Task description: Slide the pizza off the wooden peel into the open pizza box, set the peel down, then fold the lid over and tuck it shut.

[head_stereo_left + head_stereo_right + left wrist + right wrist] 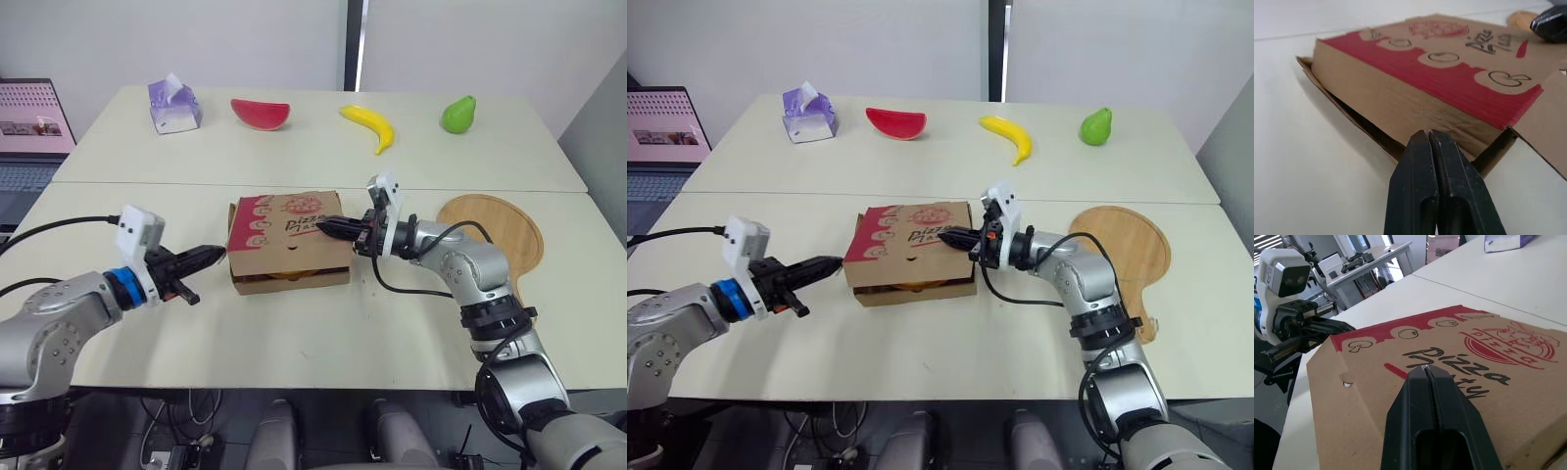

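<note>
The brown pizza box with red printing sits mid-table with its lid folded down. A side flap still stands out and a gap shows along the front edge. My left gripper is shut, its tip at the box's left front corner, empty. Over the right part of the lid my right gripper is shut, its tip resting on or just above the printed top. The round wooden peel lies flat to the right of the box, bare. The pizza is mostly hidden inside.
Along the far side of the table lie a purple tissue box, a watermelon slice, a banana and a green pear. A laptop stands at the far left.
</note>
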Robot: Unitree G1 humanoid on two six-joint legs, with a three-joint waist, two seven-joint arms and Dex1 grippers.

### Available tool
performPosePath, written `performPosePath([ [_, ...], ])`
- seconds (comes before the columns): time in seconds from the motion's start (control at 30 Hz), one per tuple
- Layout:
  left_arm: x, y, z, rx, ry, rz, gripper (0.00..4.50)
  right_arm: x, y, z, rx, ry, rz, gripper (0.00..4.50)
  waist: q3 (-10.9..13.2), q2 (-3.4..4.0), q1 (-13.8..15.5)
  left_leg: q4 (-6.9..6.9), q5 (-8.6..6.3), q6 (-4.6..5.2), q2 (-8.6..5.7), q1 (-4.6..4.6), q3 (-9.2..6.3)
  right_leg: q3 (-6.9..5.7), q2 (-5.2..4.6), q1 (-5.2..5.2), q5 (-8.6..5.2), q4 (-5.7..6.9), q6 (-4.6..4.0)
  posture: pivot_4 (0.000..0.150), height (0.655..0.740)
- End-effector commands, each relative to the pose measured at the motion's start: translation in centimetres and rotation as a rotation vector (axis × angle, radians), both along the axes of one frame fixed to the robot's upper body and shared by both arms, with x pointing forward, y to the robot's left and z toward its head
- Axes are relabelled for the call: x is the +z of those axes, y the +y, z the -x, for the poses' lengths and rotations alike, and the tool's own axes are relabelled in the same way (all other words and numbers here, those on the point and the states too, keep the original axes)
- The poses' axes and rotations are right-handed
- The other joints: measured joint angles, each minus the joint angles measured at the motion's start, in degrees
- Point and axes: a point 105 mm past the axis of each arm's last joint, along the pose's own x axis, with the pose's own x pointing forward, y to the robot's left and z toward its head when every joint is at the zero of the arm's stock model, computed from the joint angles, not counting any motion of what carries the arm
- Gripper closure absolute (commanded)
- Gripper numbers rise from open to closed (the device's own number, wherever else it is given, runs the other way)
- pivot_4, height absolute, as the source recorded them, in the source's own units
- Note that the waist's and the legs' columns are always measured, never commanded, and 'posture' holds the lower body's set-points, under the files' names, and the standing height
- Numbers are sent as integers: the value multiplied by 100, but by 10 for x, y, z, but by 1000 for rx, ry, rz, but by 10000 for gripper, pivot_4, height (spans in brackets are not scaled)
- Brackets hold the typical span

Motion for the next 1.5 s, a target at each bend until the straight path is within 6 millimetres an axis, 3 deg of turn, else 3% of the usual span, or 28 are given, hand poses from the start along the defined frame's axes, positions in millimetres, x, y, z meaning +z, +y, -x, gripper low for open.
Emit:
performPosePath([
  [0.03, 5, -5, -3, -23, -37, 4, 44734, 11, 3, 4, 8, -61, -14, 45000, 0, 0, 0, 0, 0, 0, 0, 0, 0, 0, 0, 0, 0, 0, 0, 1500, 7400],
  [0.23, 8, -16, -7, -55, -45, 35, 44734, 4, 5, 6, 7, -40, -17, 45000, 0, 0, 11, 2, 0, 0, -3, 0, -1, -2, -2, 2, 0, 0, 0, 1500, 7400],
  [0.43, -7, -4, -4, -26, -14, -35, 44734, -6, 7, 8, 3, -21, -15, 45000, 0, 0, 5, 1, 0, 0, -2, 0, 0, 0, -1, 2, 0, 0, 0, 1500, 7400],
  [0.6, -7, 4, -3, -20, -6, -54, 44734, -11, 7, 7, -2, -14, -9, 45000, 0, -1, 7, 2, 0, 0, -2, 0, -2, -2, -1, 3, 0, 0, 0, 1500, 7400],
  [0.9, 22, 27, -17, 50, -105, -55, 44734, -11, 7, 8, -4, -25, -2, 45000, -1, -1, 10, 1, 0, 0, -1, 0, -3, -4, 0, 2, 0, 0, 0, 1500, 7400],
  [1.17, 49, -5, -22, -90, -166, -55, 44734, -5, 6, 9, 5, -54, 3, 45000, -1, -1, 8, 2, 0, 0, -2, 0, -2, -3, -1, 2, 0, 1, 0, 1500, 7400],
  [1.5, 18, -28, -29, -204, -88, -146, 44734, 14, 8, 10, 25, -140, 18, 45000, 0, -1, -1, 1, 0, 0, -1, 0, -2, -2, 3, 0, 0, 2, 0, 1500, 7400],
])
